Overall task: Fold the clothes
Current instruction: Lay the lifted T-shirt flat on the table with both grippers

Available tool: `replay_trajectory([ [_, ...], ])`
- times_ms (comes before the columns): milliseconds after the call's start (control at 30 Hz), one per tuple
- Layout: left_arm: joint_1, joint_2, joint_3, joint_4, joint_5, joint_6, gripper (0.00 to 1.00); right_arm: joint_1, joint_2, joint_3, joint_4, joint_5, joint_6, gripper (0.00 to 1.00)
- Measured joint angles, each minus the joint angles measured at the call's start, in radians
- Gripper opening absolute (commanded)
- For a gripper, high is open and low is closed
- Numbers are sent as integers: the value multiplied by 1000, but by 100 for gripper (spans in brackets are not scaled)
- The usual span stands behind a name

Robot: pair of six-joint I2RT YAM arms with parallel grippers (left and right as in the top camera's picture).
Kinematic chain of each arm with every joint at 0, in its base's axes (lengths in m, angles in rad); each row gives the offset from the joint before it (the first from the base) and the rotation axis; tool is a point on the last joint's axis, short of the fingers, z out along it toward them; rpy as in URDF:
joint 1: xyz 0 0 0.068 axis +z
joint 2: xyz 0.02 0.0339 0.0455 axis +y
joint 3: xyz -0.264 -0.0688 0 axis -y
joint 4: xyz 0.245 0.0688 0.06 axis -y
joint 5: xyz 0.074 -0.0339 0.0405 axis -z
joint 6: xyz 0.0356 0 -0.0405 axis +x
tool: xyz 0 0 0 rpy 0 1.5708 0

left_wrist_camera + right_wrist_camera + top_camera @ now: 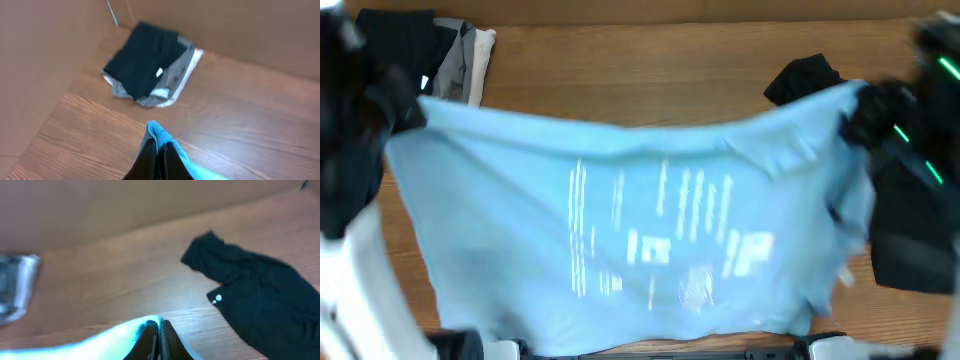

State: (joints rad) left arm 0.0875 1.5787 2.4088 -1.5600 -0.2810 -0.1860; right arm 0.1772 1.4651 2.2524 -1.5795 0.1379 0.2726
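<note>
Shows a light blue cloth T-shirt with white printed stripes spread wide over the middle of the brown wooden tabletop, its far edge drawn out between the two arms. Has the left claw closed tight on one far corner of the cloth, and the right claw pinched just as tight on the other. Finds a folded stack of black and grey garments at the far left corner. Finds a crumpled black garment far right, just beside the shirt's held corner.
</note>
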Motion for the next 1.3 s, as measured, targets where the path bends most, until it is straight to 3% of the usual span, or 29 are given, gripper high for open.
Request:
replay_trajectory([
  [267, 0, 345, -1, 172, 9, -3, 4, 0, 382, -4, 161, 1, -34, 4],
  [500, 0, 637, -2, 447, 69, -3, 4, -4, 682, -8, 468, 0, -39, 4],
  [700, -2, 816, -2, 672, 127, -3, 4, -16, 814, -11, 710, 0, -48, 4],
  [900, -12, 906, -2, 790, 140, -3, 4, -21, 883, -11, 848, 1, -61, 4],
  [1100, -23, 915, 2, 820, 144, 4, 4, -34, 897, -8, 804, -1, -64, 4],
  [1300, -23, 915, 65, 627, 151, 12, 4, -72, 891, 21, 616, -58, -65, 4],
])
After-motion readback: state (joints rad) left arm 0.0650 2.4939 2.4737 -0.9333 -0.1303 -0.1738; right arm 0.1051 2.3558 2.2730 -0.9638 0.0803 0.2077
